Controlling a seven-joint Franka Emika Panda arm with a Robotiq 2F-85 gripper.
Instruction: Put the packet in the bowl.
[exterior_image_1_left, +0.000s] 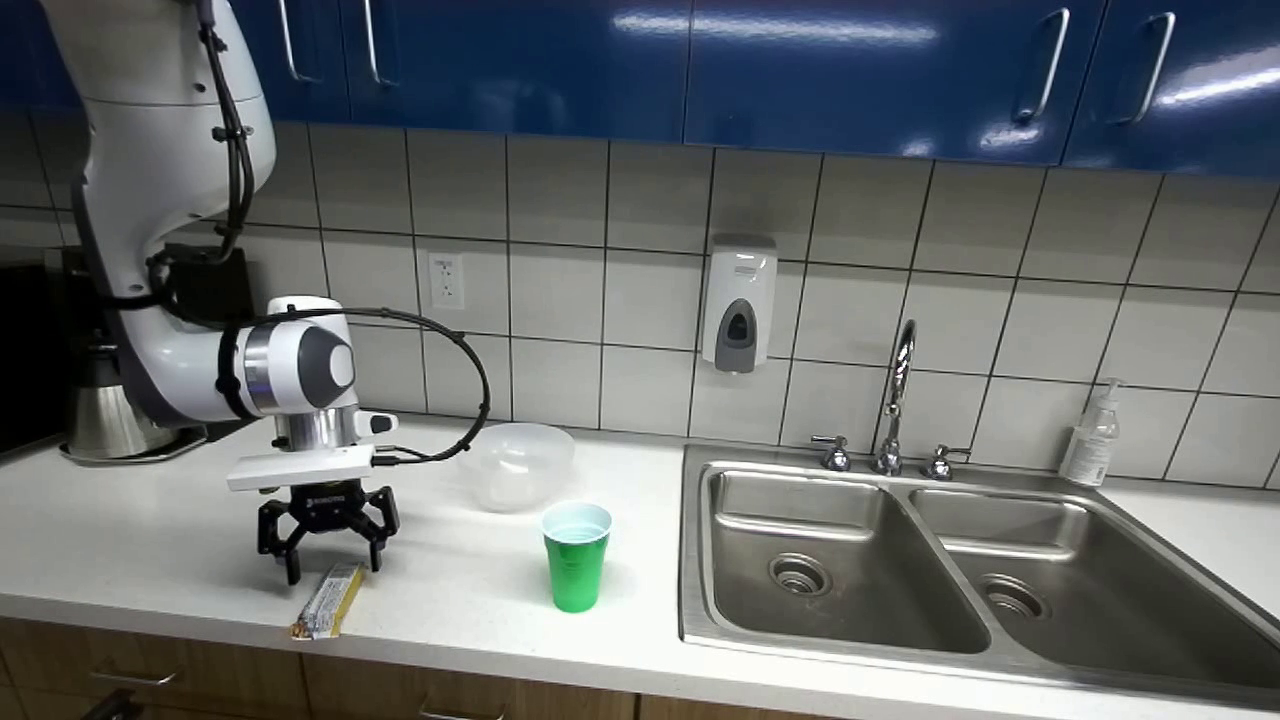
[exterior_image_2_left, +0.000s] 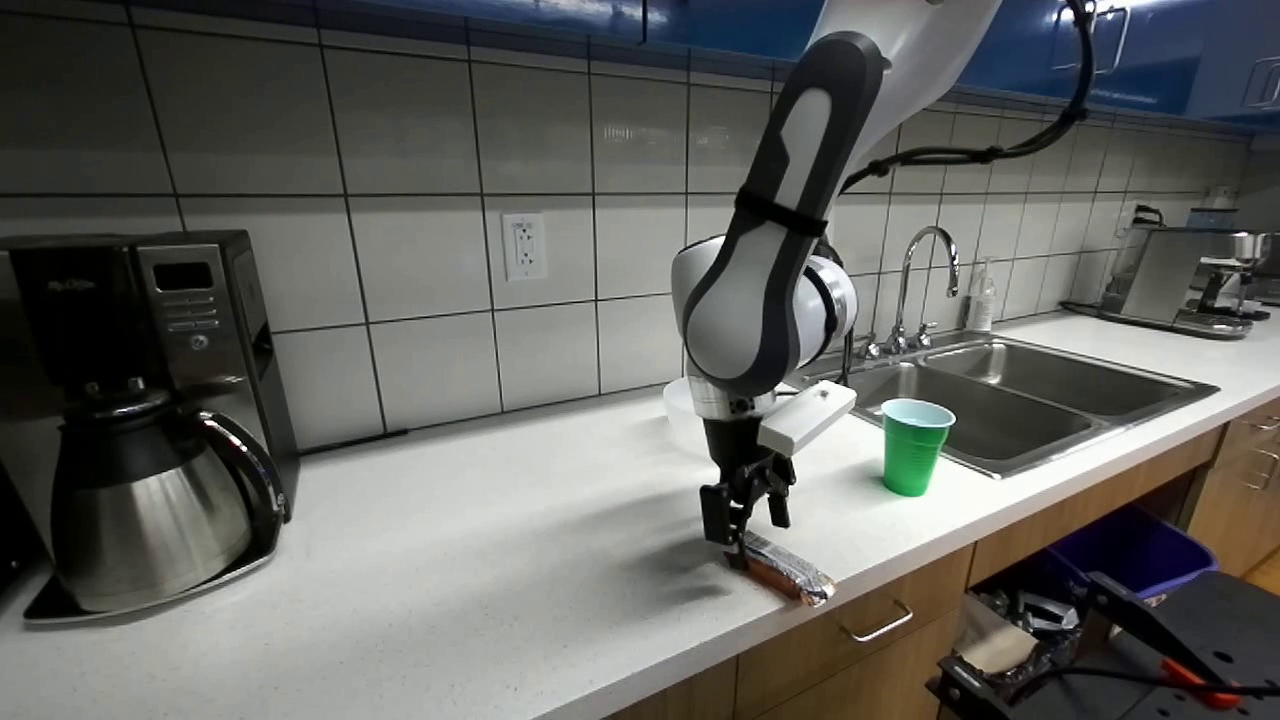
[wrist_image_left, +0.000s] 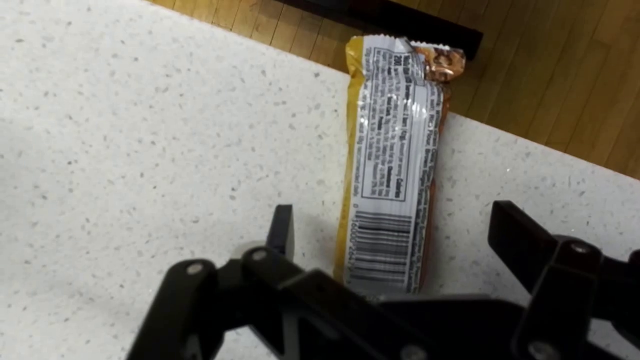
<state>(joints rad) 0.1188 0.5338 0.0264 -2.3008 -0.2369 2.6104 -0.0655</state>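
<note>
Packet (wrist_image_left: 392, 160) (barcode (wrist_image_left: 381, 245) up) near spread hand (wrist_image_left: 392, 219)

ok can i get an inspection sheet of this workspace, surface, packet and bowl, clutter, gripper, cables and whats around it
Surface: counter, white with grey specks.
Packet: lying on the counter, one end sticking out past its front edge.
Bowl: see-through, upright, back near the tiled wall.
Clutter: green cup, upright, near the sink.
Gripper: open, pointing down, fingers on either side of the packet, not gripping it.
Cables: black cord looping out from the arm.
Surroundings: coffee maker on the counter, white dispenser on the tiled wall, blue cabinets above.
</note>
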